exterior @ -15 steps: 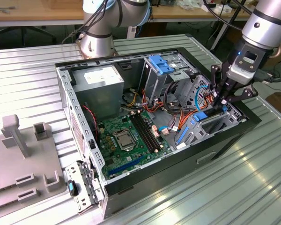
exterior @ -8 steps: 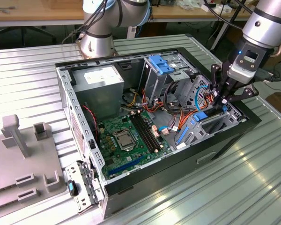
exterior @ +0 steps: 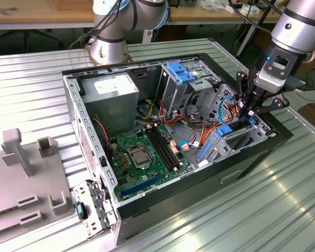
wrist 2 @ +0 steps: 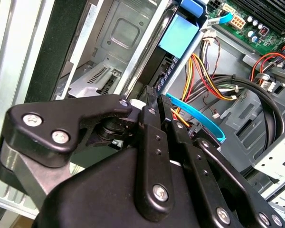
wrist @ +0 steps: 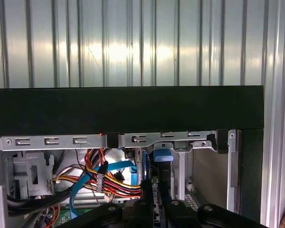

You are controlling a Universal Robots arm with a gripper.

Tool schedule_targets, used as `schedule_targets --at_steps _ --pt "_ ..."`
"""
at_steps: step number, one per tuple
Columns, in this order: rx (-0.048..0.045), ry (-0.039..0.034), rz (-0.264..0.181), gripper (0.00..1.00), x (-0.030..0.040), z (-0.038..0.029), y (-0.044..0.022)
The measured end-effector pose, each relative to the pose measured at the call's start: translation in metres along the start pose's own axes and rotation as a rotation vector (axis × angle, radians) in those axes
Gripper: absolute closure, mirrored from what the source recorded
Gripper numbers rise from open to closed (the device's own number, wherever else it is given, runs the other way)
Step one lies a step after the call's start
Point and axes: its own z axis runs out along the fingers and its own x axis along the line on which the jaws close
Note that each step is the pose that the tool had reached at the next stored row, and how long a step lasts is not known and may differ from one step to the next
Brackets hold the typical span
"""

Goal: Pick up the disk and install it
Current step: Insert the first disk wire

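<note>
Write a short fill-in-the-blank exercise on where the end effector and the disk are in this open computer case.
1. The end effector reaches down into the open computer ____, at the exterior view's right.
2. The rails framing the disk are coloured ____.
3. The grey power supply box bears a ____ label.
4. The motherboard on the case floor is coloured ____.

Missing words: case; blue; white; green

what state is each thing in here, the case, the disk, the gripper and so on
computer case: side panel off, lying open on the table
disk: standing on edge in the bay at the case's edge, gripper on it
gripper: down in the bay, shut on the disk
cpu socket: bare, no cooler
</note>
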Motion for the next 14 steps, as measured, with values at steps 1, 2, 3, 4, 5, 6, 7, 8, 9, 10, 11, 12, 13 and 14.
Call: schedule_targets --at_steps 1,2,3,4,5,6,7,8,9,10,11,12,13,14 --pt "0.0 -0.0001 0.0 0.84 0.0002 0.0 0.0" --pt "0.0 0.0 0.0 0.84 0.0003 0.0 0.0" --pt "-0.0001 -0.0001 0.0 0.84 0.0003 0.0 0.0" --pt "0.0 -0.0002 0.0 0.84 0.0003 0.0 0.0" --pt "0.0 -0.0001 0.0 0.84 0.0004 0.0001 0.0" --pt "-0.0001 -0.0001 0.0 0.84 0.0004 0.0003 0.0" --pt "0.0 -0.0001 0.0 0.84 0.0004 0.0005 0.0" --pt "0.0 -0.0001 0.0 0.84 0.0004 0.0009 0.0" --pt "0.0 -0.0001 0.0 0.84 0.0005 0.0013 0.0001" --pt "0.0 0.0 0.0 0.84 0.0005 0.0015 0.0001" --pt "0.0 -0.0001 0.0 0.84 0.0005 0.0017 0.0001" --pt "0.0 -0.0001 0.0 0.84 0.0005 0.0018 0.0002" --pt "0.0 0.0 0.0 0.84 0.0005 0.0018 0.0007" --pt "0.0 0.0 0.0 0.84 0.0005 0.0018 0.0016"
